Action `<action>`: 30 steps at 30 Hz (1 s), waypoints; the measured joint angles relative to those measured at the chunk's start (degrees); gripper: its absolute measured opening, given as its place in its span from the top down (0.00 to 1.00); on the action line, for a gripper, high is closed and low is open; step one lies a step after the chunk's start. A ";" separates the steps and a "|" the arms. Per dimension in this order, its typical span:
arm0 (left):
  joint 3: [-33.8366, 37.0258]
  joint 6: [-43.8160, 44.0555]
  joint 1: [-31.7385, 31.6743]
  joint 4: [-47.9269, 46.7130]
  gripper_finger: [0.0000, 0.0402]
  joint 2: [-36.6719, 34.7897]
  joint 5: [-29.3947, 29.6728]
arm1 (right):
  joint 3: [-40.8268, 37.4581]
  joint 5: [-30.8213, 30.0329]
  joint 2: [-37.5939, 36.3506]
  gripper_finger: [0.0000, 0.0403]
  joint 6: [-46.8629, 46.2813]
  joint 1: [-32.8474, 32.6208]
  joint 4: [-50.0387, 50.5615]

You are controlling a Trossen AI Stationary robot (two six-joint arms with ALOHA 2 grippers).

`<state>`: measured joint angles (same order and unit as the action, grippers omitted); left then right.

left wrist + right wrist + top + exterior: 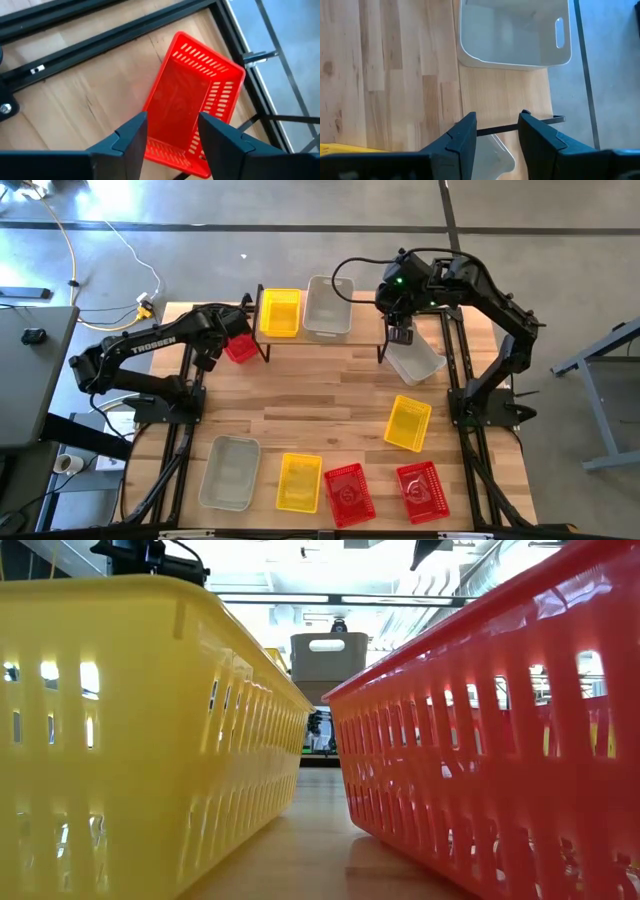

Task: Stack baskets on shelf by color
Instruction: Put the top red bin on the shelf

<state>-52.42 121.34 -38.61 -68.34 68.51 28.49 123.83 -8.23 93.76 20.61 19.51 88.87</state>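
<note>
You've got the shelf (310, 340) at twelve o'clock on the table, with a yellow basket (280, 312) and a grey-white basket (327, 307) side by side on its plank, both empty. A red basket (240, 347) sits tilted at the shelf's left end, about ten o'clock, nothing inside it. Another grey-white basket (415, 360) lies tilted just off the shelf's right end, at two o'clock, also empty.

Along the six o'clock edge you have four more, left to right: grey-white (230, 472), yellow (299, 482), red (349, 494), red (422, 491). One more yellow basket (408, 423) rests at four o'clock. All look empty.

Your left gripper (171, 135) hangs right over that tilted red basket (192, 107), jaws spread apart; whether the fingers (131, 135) touch the plastic, you can't tell from here. Nothing is clamped.

Your right gripper (497, 132) hovers over the shelf's right end, jaws parted with a clear gap, holding nothing. Below it you see the grey-white basket on the plank (512, 32) and a corner of the tilted one (495, 157).
</note>
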 joint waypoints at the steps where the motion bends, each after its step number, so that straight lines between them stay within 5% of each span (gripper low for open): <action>1: 0.02 0.00 0.00 0.00 0.57 0.00 -0.41 | 0.00 0.00 0.00 0.68 0.05 0.01 -0.01; 19: 0.00 1.37 -3.38 0.62 0.57 5.77 -8.27 | 0.00 0.17 0.00 0.68 0.04 -0.03 0.02; 30: 0.01 -6.33 -10.14 2.47 0.57 5.77 -12.58 | 0.00 2.22 0.01 0.68 0.04 -0.03 0.02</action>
<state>-52.41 115.01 -48.75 -65.87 74.28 15.91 123.83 -6.01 93.77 20.64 19.49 88.88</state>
